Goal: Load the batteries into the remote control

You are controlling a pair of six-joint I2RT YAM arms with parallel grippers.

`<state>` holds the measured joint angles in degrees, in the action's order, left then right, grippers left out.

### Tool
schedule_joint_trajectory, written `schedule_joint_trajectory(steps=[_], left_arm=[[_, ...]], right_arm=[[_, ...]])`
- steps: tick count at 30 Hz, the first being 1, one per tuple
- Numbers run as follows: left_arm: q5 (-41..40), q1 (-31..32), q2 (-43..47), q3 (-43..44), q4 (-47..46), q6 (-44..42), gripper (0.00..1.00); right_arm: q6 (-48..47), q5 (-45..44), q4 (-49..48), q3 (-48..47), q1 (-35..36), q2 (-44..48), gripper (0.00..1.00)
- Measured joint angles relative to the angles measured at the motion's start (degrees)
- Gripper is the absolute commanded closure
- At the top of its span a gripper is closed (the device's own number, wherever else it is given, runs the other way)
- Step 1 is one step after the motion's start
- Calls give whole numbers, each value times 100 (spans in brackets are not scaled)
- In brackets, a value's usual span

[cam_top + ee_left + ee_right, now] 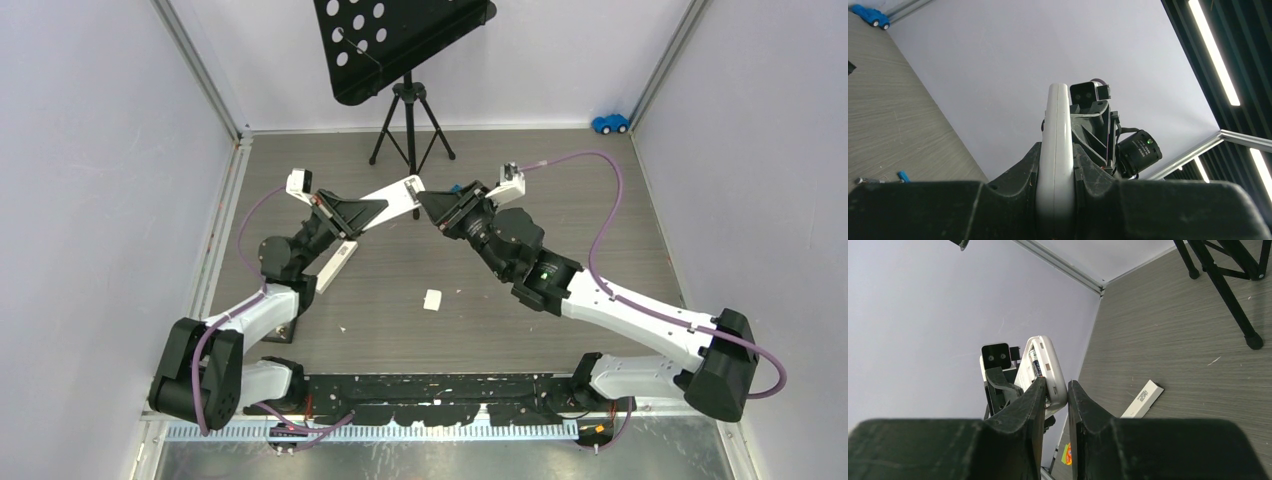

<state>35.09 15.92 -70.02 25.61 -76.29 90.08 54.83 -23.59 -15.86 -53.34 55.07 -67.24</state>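
The left gripper (1055, 150), nearest the wrist lens, was seen clamped on the remote control (1057, 115), viewed edge-on. From above, its long axis ran 8 to 2 o'clock, free end toward 2. The right gripper (1057, 386) stood at that end; any pinch could not be judged. One battery (1035, 363) lay lengthwise in the open bay, lower end hidden. A silvery cell (863, 180) and a blue cell (903, 176) lay on the table (898, 115) at 8 o'clock, small and blurred.

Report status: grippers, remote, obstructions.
Left gripper shut on remote. Right gripper at its open compartment, grip unclear. One battery seated; loose batteries on table. No obstruction seen.
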Motion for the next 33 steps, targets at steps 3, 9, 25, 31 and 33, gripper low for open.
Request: schedule_joint_trajectory(steps=[3,9,25,31,33], left_arm=[[-31,-35,0,0,28,2,100],[-146,-87,2,0,35,2,100],[-87,-111,0,0,120,-48,100],[-13,-72,-4,0,90,-48,100],[37,-35,-9,0,20,-55,100]], right_arm=[[-26,68,81,-116,-33,-94,78],[-81,151,236,-389,-92,-308,76],[-339,549,671,-710,-131,-546,63],[-358,592,772,-623,-136,-378,37],[-374,654,767,-437,-166,-199,25]])
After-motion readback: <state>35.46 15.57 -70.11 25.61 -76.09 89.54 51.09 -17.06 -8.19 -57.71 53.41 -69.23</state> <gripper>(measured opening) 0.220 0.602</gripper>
